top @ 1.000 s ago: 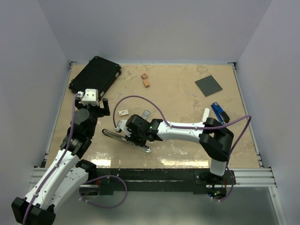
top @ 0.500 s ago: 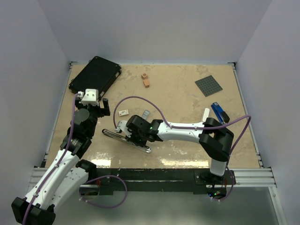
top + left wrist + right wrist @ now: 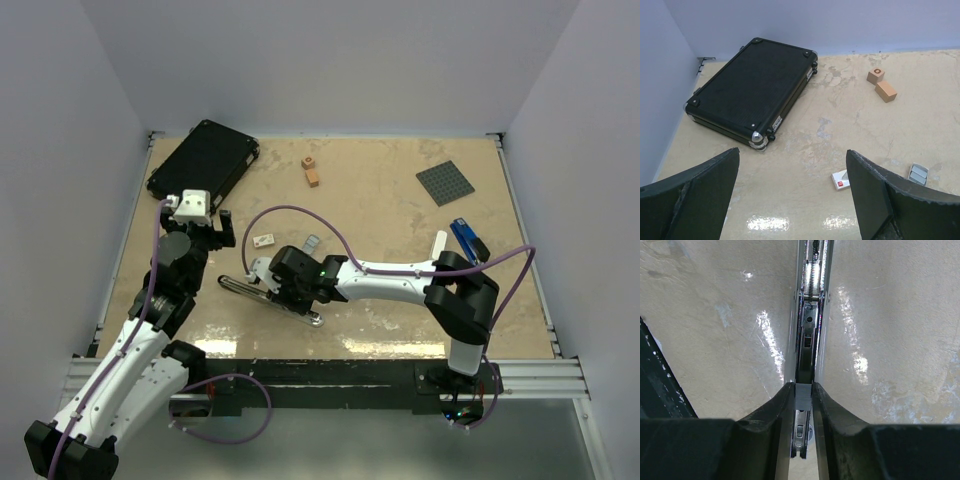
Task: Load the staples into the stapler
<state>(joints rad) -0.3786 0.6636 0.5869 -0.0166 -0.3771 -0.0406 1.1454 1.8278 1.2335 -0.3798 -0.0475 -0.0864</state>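
Stapler (image 3: pixel 240 288) axis far-left to near-right; right tool (image 3: pixel 803 387) pinches staples (image 3: pixel 803 396).

Shiny silver stapler (image 3: pixel 808 335), grey staples (image 3: pixel 803 396), textured black case (image 3: pixel 752 90), tan blocks (image 3: pixel 885 92), dark grey studded plate (image 3: pixel 445 183), mottled beige desk (image 3: pixel 380 215).

Free table (image 3: pixel 380 215) beyond stapler (image 3: pixel 235 287), between black case (image 3: pixel 205 160) and wooden blocks (image 3: pixel 311 172)

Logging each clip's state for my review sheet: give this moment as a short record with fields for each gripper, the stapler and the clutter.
left gripper: open, holding nothing, facing the black case
right gripper: shut on a grey strip, seemingly staples, above the stapler
stapler: lying open, channel exposed
clutter: blue stapler, two wooden blocks
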